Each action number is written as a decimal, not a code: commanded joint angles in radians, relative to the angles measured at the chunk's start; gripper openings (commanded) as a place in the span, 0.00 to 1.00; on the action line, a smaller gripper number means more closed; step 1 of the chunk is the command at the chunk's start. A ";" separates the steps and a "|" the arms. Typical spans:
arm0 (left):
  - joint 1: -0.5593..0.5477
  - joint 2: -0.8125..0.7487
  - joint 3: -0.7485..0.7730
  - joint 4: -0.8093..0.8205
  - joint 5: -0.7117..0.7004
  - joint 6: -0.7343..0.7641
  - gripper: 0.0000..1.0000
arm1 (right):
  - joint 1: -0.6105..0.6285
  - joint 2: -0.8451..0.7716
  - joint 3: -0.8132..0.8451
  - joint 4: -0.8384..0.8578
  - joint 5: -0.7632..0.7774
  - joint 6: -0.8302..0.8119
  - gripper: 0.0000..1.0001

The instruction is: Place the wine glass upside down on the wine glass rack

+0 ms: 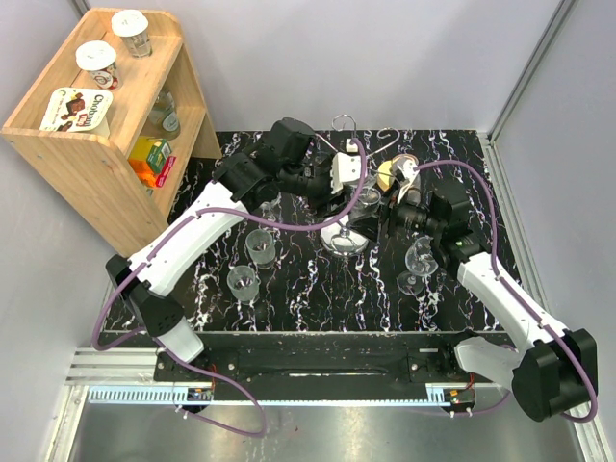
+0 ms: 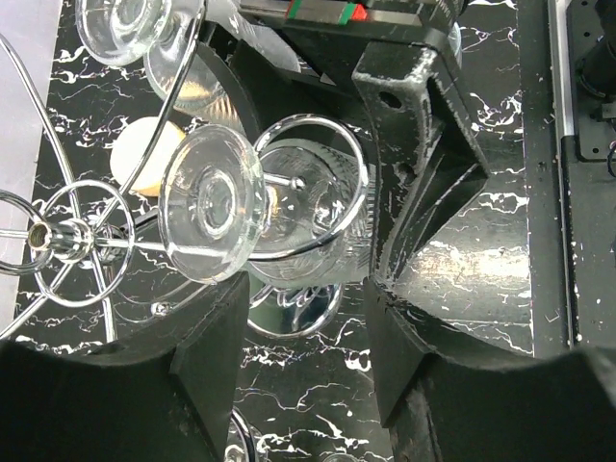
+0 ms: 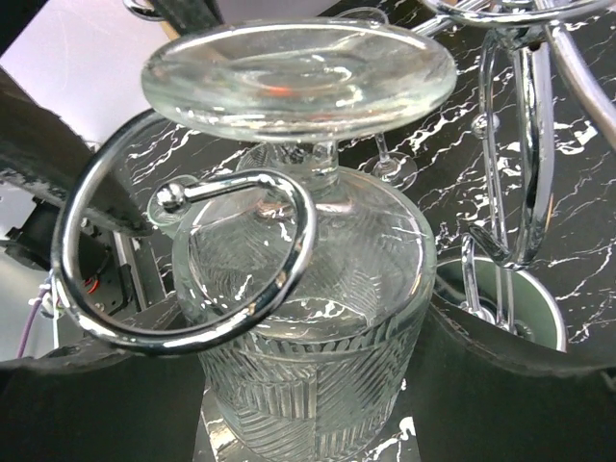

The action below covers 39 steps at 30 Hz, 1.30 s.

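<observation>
wine glass (image 3: 308,318) hangs upside down in the right wrist view, foot on top, its stem inside a curled wire of the chrome rack (image 3: 72,255). the right fingers (image 3: 500,395) clasp the bowl from both sides. in the left wrist view the glass sits just past the tips of the left fingers (image 2: 207,371), which stand apart with nothing held between them; the rack's hub is to their left. from above, both sets of fingers meet at the rack on the black counter (image 1: 318,298), with other glasses (image 1: 260,248) standing short of them, toward the arm bases.
</observation>
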 commanded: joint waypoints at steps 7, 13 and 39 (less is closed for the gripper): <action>0.003 -0.037 -0.001 0.047 0.006 -0.001 0.52 | 0.011 -0.041 0.041 0.091 -0.097 0.000 0.00; 0.017 -0.037 0.000 0.047 -0.006 -0.001 0.51 | 0.011 -0.073 0.036 0.074 -0.159 -0.001 0.00; 0.080 -0.052 0.055 0.047 -0.002 -0.011 0.51 | -0.026 -0.131 0.022 -0.113 -0.124 -0.178 0.00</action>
